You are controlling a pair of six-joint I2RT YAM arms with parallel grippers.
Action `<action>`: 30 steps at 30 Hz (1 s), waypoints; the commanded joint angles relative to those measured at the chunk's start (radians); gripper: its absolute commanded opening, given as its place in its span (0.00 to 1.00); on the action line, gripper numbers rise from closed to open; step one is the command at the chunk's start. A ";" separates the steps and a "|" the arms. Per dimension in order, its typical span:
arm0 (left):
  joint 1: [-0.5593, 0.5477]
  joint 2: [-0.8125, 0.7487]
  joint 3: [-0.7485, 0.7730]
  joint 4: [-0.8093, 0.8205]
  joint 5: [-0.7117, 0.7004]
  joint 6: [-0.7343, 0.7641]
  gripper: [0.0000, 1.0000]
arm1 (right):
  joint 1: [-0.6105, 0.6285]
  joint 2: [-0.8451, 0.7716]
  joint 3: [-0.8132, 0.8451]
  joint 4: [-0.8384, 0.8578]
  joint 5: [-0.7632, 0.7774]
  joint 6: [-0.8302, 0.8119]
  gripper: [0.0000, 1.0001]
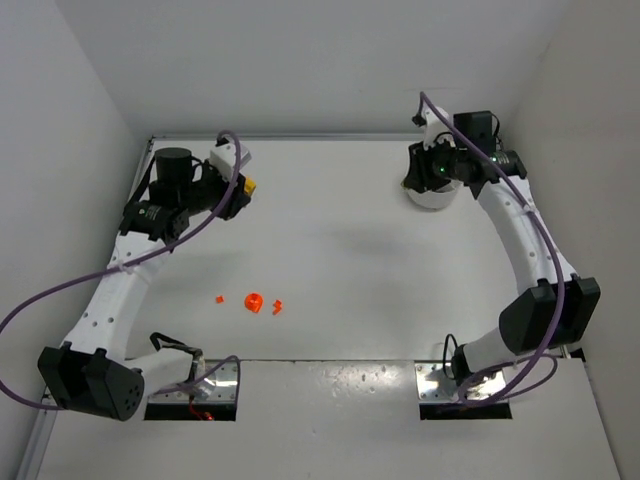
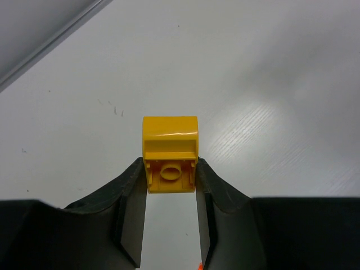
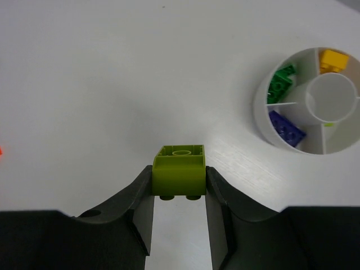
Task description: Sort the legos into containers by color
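R gripper (image 3: 180,170) is clamped on a lime brick (image 3: 179,179), jaws on its two side faces, studs peeking at its lower edge. L gripper (image 2: 170,164) is likewise clamped on a yellow brick (image 2: 170,134), hollow underside toward the cam. Both bricks are held clear of the table (image 1: 330,240).

Key relation: in the R wrist view the dish (image 3: 263,125) lies ahead and to the right of the R gripper, near but not under it. A dark green piece (image 3: 280,83) sits in the compartment on the dish's left side, the side facing the gripper. So prob. a short carry fwd-right, then release, if lime counts as green. The R arm is far nearer. The L gripper is by the far-left corner, well apart from the dish. A yellow piece (image 3: 333,59) marks its target compartment, on the dish's far side.

Views: the top cam shows both arms' spread and three orange-red bits (image 1: 253,301) lying near the L arm, but there the R wrist hides most of the dish. Only the R wrist cam shows the contents, incl. a dark blue piece (image 3: 287,128). The L wrist cam shows no dish.
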 commanded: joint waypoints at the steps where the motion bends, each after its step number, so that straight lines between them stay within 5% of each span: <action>1: -0.012 0.001 0.053 -0.042 -0.035 -0.027 0.00 | -0.064 0.005 0.044 -0.069 0.049 -0.071 0.00; 11: -0.024 0.085 0.056 0.145 -0.151 -0.081 0.00 | -0.212 0.126 0.062 -0.094 -0.058 -0.102 0.00; 20: -0.001 0.194 0.058 0.155 -0.138 -0.145 0.00 | -0.319 0.266 0.181 -0.179 -0.083 -0.164 0.00; 26: 0.008 0.226 -0.007 0.205 -0.127 -0.199 0.00 | -0.385 0.267 0.168 -0.072 -0.082 -0.209 0.00; 30: 0.008 0.226 -0.018 0.205 -0.127 -0.178 0.00 | -0.416 0.402 0.335 -0.132 -0.095 -0.222 0.00</action>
